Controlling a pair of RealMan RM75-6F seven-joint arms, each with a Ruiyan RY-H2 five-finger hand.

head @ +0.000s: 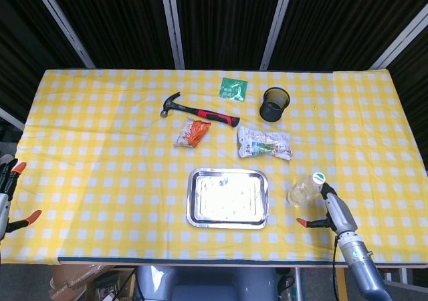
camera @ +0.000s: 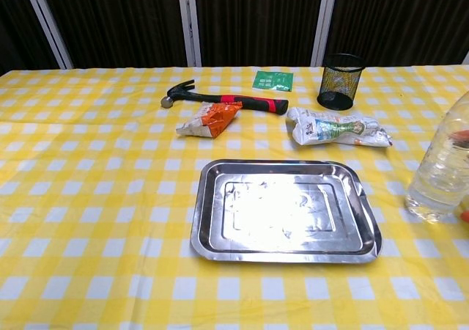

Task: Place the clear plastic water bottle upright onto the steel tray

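— Where's the bottle [head: 304,190]?
— Upright on the cloth, just right of the tray [head: 228,197].
— Which hand?
— The right hand [head: 329,211], spread and empty, just beside it; the left hand [head: 7,201] hangs far off, open too.

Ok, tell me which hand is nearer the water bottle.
Right. The right hand is right beside the water bottle, on its right side; the left hand sits at the table's far left edge.
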